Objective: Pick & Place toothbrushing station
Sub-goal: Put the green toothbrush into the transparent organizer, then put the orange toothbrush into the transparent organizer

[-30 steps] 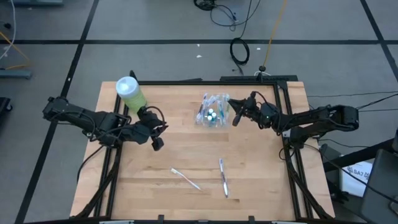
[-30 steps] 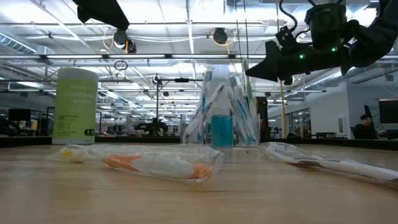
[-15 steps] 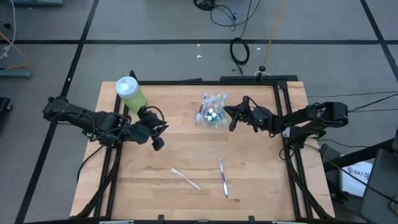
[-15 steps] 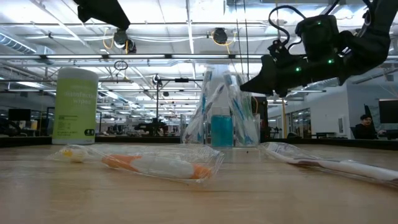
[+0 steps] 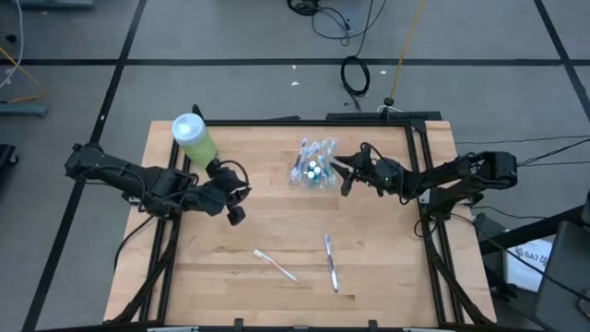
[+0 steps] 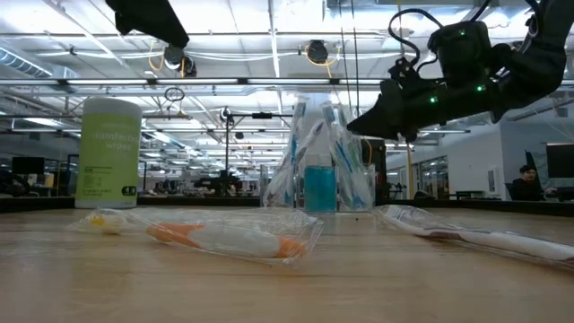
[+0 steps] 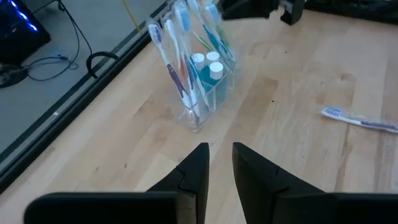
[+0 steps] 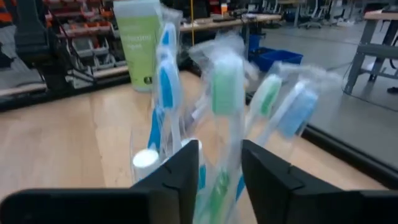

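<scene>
The clear plastic cup (image 5: 313, 166) stands upright on the table at the far middle. It holds several wrapped blue and green toothbrushes and white-capped tubes (image 7: 206, 61). My right gripper (image 5: 343, 175) is open, level with the brush heads on the cup's right side. In the right wrist view its fingers stand on either side of a wrapped green toothbrush head (image 8: 227, 87). My left gripper (image 5: 232, 208) hovers to the left of the cup and nearer the front, its fingers a narrow gap apart (image 7: 220, 155) and empty. My right gripper comes level from the table's right at the tops of the brushes (image 6: 345, 121). A wrapped green brush head (image 8: 227, 118) stands in the gap between its fingers. I cannot tell whether the fingers touch it.
A big light-green bottle (image 5: 194, 136) with a white cap stands at the far left. Two wrapped toothbrushes lie flat near the front edge, one (image 5: 275, 265) left of the other (image 5: 330, 262). Bare wood lies between them and the cup.
My right gripper has gone toward the table's left and a little down, up to the brush tops in the cup, then has held still. The cup has stayed where it was.
</scene>
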`<action>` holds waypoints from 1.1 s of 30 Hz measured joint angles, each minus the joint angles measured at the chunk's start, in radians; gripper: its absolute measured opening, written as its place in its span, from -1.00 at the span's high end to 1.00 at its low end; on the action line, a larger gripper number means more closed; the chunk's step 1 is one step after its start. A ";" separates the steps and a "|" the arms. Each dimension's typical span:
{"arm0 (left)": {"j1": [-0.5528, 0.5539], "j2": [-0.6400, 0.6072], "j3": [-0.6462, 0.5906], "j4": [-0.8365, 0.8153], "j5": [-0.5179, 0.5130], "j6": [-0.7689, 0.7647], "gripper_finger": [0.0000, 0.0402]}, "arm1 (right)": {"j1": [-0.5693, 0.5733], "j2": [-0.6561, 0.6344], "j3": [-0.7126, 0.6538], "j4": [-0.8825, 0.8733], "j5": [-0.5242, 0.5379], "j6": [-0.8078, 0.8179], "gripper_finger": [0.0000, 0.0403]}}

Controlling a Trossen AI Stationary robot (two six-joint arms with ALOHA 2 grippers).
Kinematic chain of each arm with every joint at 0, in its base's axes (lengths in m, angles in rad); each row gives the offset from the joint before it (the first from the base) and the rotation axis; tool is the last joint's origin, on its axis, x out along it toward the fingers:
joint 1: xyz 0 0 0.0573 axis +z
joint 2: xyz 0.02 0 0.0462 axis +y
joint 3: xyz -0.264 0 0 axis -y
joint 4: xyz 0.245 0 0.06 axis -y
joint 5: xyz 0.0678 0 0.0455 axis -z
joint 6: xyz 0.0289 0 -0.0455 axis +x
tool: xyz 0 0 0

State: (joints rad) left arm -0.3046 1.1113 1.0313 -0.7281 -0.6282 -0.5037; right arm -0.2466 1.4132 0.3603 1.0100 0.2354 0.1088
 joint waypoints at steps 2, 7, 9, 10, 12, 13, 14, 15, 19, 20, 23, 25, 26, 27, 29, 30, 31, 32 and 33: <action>0.000 0.018 0.000 0.000 0.020 -0.002 0.61 | 0.000 0.000 0.000 0.029 0.000 -0.001 0.36; -0.001 0.087 0.000 0.006 0.111 -0.011 0.61 | 0.000 0.000 0.002 0.126 0.000 -0.046 0.23; -0.001 0.127 0.000 0.027 0.142 -0.038 0.61 | 0.000 0.000 0.002 0.160 -0.001 -0.049 0.19; -0.001 0.145 0.000 0.037 0.158 -0.055 0.61 | 0.000 0.000 0.002 0.181 -0.001 -0.050 0.18; -0.001 0.179 0.000 0.058 0.203 -0.092 0.61 | 0.000 0.000 0.002 0.228 -0.001 -0.050 0.15; -0.001 0.195 0.000 0.066 0.228 -0.106 0.61 | 0.000 0.000 0.002 0.254 -0.001 -0.050 0.14; -0.005 0.213 0.000 0.068 0.253 -0.108 0.61 | 0.000 0.000 0.002 0.281 -0.001 -0.050 0.13; -0.010 0.230 0.000 0.069 0.276 -0.107 0.61 | 0.000 -0.001 0.002 0.307 -0.002 -0.050 0.12; -0.033 0.298 0.000 0.085 0.295 -0.104 0.61 | 0.000 -0.001 0.002 0.365 -0.023 -0.041 0.12; -0.038 0.314 0.000 0.097 0.293 -0.103 0.61 | -0.001 -0.001 0.002 0.369 -0.047 -0.040 0.12; -0.049 0.367 0.000 0.129 0.322 -0.056 0.61 | -0.002 -0.001 0.002 0.371 -0.112 -0.042 0.13; -0.059 0.405 0.000 0.177 0.369 0.005 0.61 | -0.002 -0.001 0.002 0.373 -0.115 -0.042 0.13; -0.065 0.426 0.000 0.206 0.394 0.037 0.61 | -0.002 -0.001 0.002 0.373 -0.109 -0.042 0.13; -0.070 0.445 0.000 0.232 0.419 0.066 0.61 | -0.002 -0.001 0.002 0.373 -0.108 -0.042 0.13; -0.078 0.488 0.000 0.297 0.467 0.126 0.61 | -0.002 -0.001 0.002 0.371 -0.107 -0.042 0.13; -0.081 0.507 0.000 0.317 0.490 0.148 0.61 | -0.002 -0.001 0.002 0.371 -0.107 -0.042 0.13; -0.084 0.525 0.000 0.324 0.511 0.160 0.61 | -0.002 -0.001 0.002 0.371 -0.107 -0.042 0.13; -0.085 0.543 0.000 0.327 0.532 0.168 0.61 | -0.002 -0.001 0.002 0.371 -0.107 -0.042 0.13; -0.085 0.559 0.000 0.327 0.545 0.170 0.61 | -0.002 -0.001 0.002 0.370 -0.107 -0.042 0.13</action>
State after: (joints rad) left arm -0.3897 1.6698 1.0317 -0.4007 -0.0830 -0.3336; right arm -0.2489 1.4124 0.3626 1.3804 0.1280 0.0673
